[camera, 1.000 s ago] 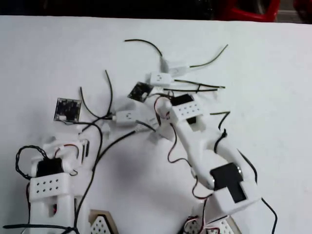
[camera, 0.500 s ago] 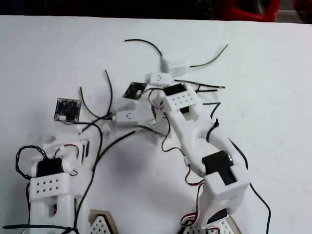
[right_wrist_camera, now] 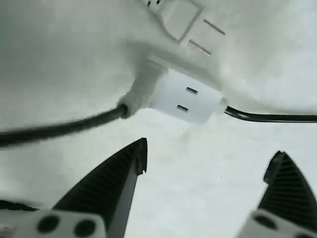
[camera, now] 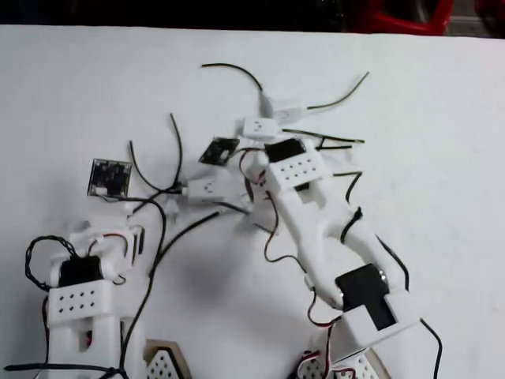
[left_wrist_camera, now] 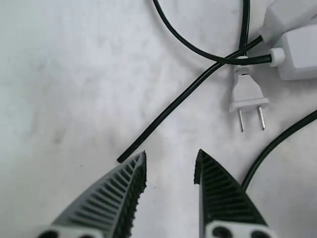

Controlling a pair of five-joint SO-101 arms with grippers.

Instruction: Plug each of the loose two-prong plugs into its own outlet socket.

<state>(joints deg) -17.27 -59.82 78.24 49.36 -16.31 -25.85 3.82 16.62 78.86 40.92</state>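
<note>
In the left wrist view my left gripper (left_wrist_camera: 170, 162) stands open over bare table. A white two-prong plug (left_wrist_camera: 249, 94) lies just beyond it, prongs toward the fingers, beside a white socket block (left_wrist_camera: 297, 54). From above, the left gripper (camera: 136, 237) sits at the lower left. My right gripper (right_wrist_camera: 210, 153) is open wide, a short way off a white outlet socket (right_wrist_camera: 185, 96) with two slots and a black cable. Another two-prong plug (right_wrist_camera: 181, 20) lies past that socket. From above, two white sockets (camera: 259, 126) (camera: 207, 188) lie near the right arm's wrist (camera: 292, 166).
Loose black cables (camera: 158, 237) cross the middle of the table. Two small black square boards (camera: 109, 178) (camera: 219, 150) are the arms' wrist cameras. A red object (camera: 398, 16) stands beyond the far edge. The table's right and far left parts are bare.
The right arm swung up and left toward the sockets, then eased slightly back. Its small black camera board shifted with it. The left arm stayed still.
</note>
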